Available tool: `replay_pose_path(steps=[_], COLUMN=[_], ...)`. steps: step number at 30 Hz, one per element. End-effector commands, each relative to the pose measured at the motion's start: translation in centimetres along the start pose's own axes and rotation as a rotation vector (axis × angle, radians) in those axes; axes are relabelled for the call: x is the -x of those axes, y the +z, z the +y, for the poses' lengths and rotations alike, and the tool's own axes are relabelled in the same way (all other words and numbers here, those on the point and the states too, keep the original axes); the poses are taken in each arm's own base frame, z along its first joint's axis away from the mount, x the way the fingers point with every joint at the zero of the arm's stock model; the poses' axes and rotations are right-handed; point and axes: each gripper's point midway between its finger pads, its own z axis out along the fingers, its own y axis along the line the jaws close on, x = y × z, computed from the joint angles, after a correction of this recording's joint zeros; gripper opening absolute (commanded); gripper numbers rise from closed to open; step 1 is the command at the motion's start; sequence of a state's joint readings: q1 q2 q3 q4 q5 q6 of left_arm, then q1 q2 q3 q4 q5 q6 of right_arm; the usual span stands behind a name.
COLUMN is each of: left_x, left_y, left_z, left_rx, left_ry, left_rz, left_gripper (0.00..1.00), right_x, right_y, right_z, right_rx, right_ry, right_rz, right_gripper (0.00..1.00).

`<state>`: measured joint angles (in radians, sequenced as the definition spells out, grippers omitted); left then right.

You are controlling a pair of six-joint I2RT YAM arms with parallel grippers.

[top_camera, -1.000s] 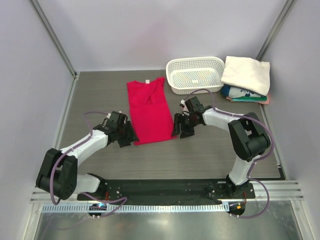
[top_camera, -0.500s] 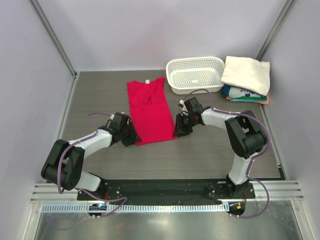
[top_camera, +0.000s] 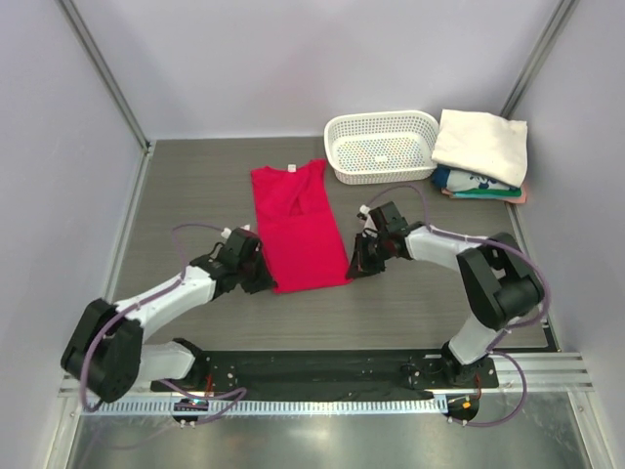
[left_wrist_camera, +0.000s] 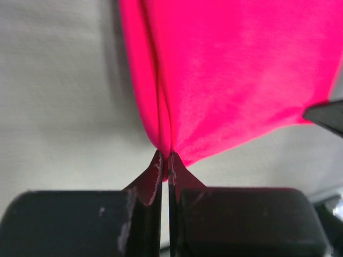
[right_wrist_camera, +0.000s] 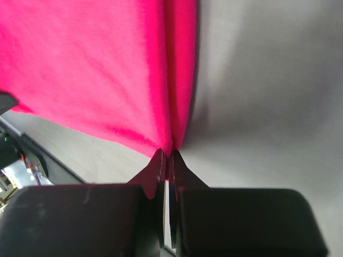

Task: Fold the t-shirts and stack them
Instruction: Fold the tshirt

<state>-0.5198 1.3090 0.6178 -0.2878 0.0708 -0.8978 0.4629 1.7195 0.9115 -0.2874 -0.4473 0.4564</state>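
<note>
A crimson t-shirt (top_camera: pixel 298 230) lies flat at centre, sides folded in, crosswise fold not yet made. The left gripper (left_wrist_camera: pixel 165 159) and right gripper (right_wrist_camera: pixel 166 156) each clamp a near hem corner. Three folded shirts (top_camera: pixel 480 147) sit stacked far right, beside a basket (top_camera: pixel 381 147).

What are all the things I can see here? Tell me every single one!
red t-shirt: one, bright red, lying flat mid-table.
cream-white t-shirt: one, folded, top of the pile at the far right.
teal-and-white printed t-shirt: one, folded, under the cream one.
pink t-shirt: one, only an edge showing at the pile's bottom.
basket: one, white with holes, far side, left of the pile.
table: one, dark grey.
left arm, right arm: two, white and black.
left end effector: black, shut on the red t-shirt's near left corner.
right end effector: black, shut on its near right corner.
</note>
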Motion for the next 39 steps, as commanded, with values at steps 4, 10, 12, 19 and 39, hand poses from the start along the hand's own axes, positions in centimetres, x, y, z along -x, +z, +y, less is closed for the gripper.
replay_pose_path(steps=[4,10,12,19,39], left_x=[-2.7,-4.5,-5.1,-3.6,11.5], left_y=[-7.5,-11.9,-13.4,-17.3,-12.9], left_z=[-1.6,-1.6,-2.7,-3.9,-6.0], left_rx=[-0.013,-0.055,-0.126,-0.147,0.047], left_ry=[0.05,0.012,0.008,0.013,0.068], left_rz=[-0.022,-0.011,0.005,-0.063,-0.192], left_gripper=[0.0,0.0,0.0,0.0,0.0], right_x=[-3.2,-7.5,-8.6,-7.3,8.9], right_y=[-5.8,-11.0,-12.0,-17.7,-14.4], right_z=[1.6,2.2,2.4,5.9,5.1], right_rx=[0.045,0.053,0.059,0.098,-0.092], right_ry=[-0.015,0.011,0.019,-0.002,-0.087], right_rz=[-0.095,-0.14,-0.138,-0.252,-0.262], right_gripper=[0.01,0.01,0.01,0.01,0.01])
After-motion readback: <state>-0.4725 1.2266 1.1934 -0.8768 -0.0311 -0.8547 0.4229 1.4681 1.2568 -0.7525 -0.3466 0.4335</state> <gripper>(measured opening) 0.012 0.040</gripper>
